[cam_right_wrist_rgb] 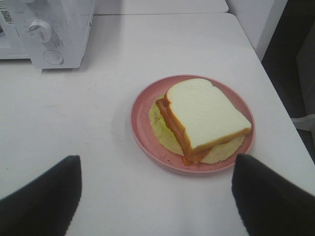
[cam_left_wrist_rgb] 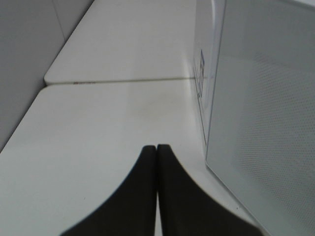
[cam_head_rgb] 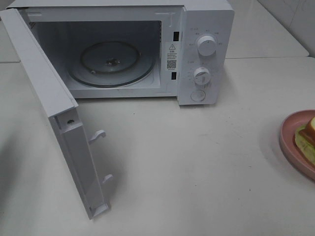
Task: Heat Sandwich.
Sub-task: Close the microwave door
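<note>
The microwave (cam_head_rgb: 147, 49) stood at the back of the white table (cam_head_rgb: 197, 172) with its door (cam_head_rgb: 49, 113) swung wide open to the left. Two white latch hooks (cam_head_rgb: 98, 135) stuck out of the door's inner edge. Inside the cavity the glass turntable (cam_head_rgb: 110, 64) lay bare. On the control panel at the right of the oven sat two round knobs (cam_head_rgb: 206, 45), one above the other, with a round button (cam_head_rgb: 198, 95) under them.

The sandwich (cam_right_wrist_rgb: 202, 118) lay on a pink plate (cam_right_wrist_rgb: 140, 123) at the right edge of the table, well apart from the microwave. Its top slice was white with a tan crust, an orange-red layer showed along the side, and pale green leaf spread out below it onto the plate. In the high view only a sliver of plate and sandwich (cam_head_rgb: 307, 135) showed at the frame's edge.

The right gripper (cam_right_wrist_rgb: 157, 196) hung over the table near the plate, its dark fingers (cam_right_wrist_rgb: 44, 196) spread wide, holding nothing; the plate lay just beyond them, untouched as far as could be seen.

The left gripper (cam_left_wrist_rgb: 157, 162) was clenched, its two fingers pressed together with nothing between them. It hovered over bare table just beside the open door's outer face (cam_left_wrist_rgb: 266, 123); whether it touched the door could not be told from that close, blurred view.
</note>
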`<action>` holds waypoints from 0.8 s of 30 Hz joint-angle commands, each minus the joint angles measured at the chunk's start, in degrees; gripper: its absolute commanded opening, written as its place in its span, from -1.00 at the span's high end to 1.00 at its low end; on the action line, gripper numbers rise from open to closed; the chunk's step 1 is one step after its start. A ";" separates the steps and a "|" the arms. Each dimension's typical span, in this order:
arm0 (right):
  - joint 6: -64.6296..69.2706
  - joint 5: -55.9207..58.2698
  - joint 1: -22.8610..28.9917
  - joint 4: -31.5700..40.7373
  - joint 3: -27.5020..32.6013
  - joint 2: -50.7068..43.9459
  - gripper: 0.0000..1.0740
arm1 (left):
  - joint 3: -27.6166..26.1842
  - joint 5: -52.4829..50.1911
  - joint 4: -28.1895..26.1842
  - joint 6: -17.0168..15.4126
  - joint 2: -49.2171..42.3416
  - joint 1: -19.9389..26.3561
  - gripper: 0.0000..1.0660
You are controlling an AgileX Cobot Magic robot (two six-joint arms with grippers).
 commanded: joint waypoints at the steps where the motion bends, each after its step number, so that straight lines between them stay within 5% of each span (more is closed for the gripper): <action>1: -0.80 -0.80 -0.52 0.06 0.00 -1.60 -0.42 | 0.52 -8.37 4.70 -3.67 3.32 -0.29 1.00; 8: -0.80 -0.80 -0.52 0.06 0.00 -1.60 -0.42 | 0.11 -15.07 14.04 -6.47 10.08 -0.29 1.00; 16: -0.80 -0.80 -0.52 0.06 0.00 -1.60 -0.42 | -3.04 -24.75 25.44 -13.69 17.99 -0.29 1.00; 24: -0.80 -0.80 -0.52 0.06 0.00 -1.60 -0.42 | -3.84 -30.48 27.44 -15.87 22.40 -0.80 1.00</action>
